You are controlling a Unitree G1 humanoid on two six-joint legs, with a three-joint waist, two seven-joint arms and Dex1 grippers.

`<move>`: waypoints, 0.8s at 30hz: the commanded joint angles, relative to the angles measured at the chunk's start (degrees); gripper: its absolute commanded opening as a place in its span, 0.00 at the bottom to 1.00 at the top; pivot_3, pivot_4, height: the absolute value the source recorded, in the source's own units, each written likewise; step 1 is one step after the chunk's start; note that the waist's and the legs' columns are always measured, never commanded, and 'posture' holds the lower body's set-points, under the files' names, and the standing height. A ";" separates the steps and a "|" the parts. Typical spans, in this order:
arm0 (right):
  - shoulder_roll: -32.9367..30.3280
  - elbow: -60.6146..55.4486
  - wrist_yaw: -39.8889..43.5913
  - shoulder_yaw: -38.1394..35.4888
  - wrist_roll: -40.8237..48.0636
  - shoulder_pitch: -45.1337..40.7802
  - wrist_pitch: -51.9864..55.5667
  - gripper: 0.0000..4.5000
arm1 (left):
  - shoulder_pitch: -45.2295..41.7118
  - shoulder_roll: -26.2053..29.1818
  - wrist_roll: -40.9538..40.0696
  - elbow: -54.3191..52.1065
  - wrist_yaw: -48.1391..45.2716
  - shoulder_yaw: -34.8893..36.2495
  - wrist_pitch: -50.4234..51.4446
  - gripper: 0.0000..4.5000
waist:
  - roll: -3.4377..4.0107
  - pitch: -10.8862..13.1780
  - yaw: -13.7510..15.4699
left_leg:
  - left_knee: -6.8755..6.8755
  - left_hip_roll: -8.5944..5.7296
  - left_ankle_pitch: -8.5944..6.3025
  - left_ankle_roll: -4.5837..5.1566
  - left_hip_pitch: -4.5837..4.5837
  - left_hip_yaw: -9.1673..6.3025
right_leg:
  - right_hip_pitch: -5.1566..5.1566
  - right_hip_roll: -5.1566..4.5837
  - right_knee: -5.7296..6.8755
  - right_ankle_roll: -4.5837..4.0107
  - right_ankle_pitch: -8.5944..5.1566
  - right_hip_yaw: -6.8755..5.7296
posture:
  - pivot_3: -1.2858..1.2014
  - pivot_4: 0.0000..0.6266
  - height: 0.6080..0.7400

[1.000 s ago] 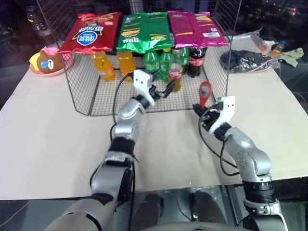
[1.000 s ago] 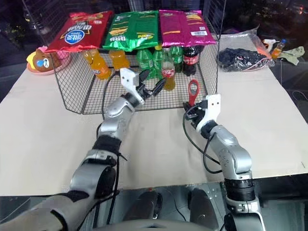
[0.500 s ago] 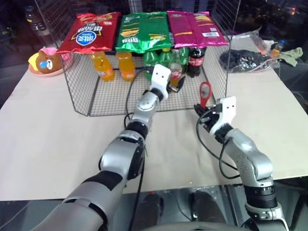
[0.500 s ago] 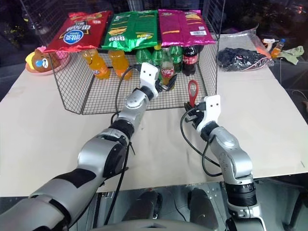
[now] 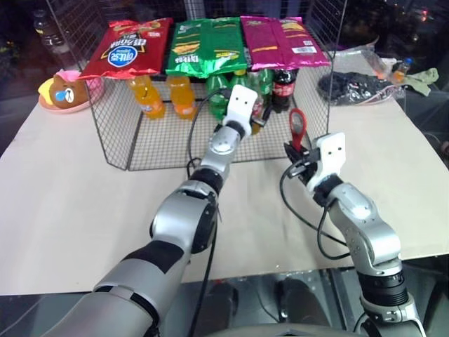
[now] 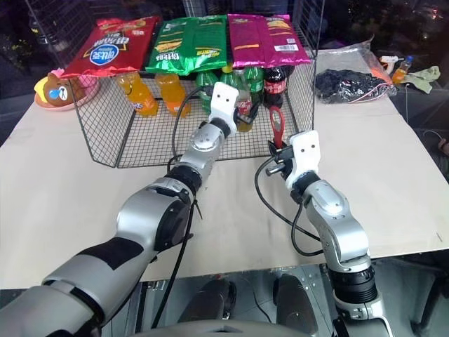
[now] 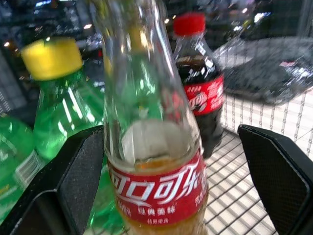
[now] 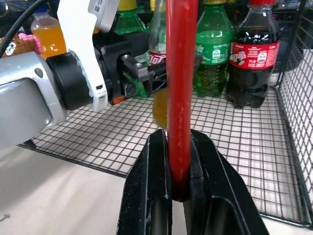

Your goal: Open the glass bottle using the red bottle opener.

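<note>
Since a second ago, left end effector advances into the wire basket at the worktop's far edge and now brackets the glass bottle, fingers wide, not clamped. Best centre on the label, then close squarely. Right end effector is clamped on the red bottle opener, upright, near the basket's right side.

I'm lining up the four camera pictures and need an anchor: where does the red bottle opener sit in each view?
Left eye view: red bottle opener upright above the right gripper, right of centre.
Right eye view: right of centre, in front of the wire basket.
Left wrist view: not in it.
Right wrist view: vertical red bar between the fingers.
Shared landmark: dark cola bottle.
</note>
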 commanded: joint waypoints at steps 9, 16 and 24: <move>0.43 -3.69 -0.63 -0.97 -0.36 -1.19 -0.79 0.00 | -5.14 -1.01 4.49 1.13 7.17 -0.44 5.17 0.98 | 0.00 0.00 -0.01 | 0.01 -0.01 0.00 0.00 -0.01 0.01 | 0.00 0.00 0.01 0.00 0.00 0.00 | 0.52 0.24 1.00; 0.57 -4.66 -1.28 -1.03 -0.50 -0.52 -0.42 0.00 | -5.82 -1.81 5.86 1.62 9.72 0.10 8.13 0.98 | 0.00 0.00 -0.05 | 0.02 -0.01 0.00 0.00 0.00 0.02 | -0.01 0.00 0.04 0.00 0.00 0.01 | 0.52 0.24 1.00; 0.56 -5.24 -1.79 -1.30 -0.60 -0.28 -0.03 0.00 | -5.47 -1.99 6.74 1.73 10.95 0.41 9.17 0.98 | 0.00 0.00 -0.05 | 0.07 -0.01 0.00 0.00 0.00 0.03 | -0.03 -0.01 0.12 0.00 0.00 0.03 | 0.52 0.24 1.00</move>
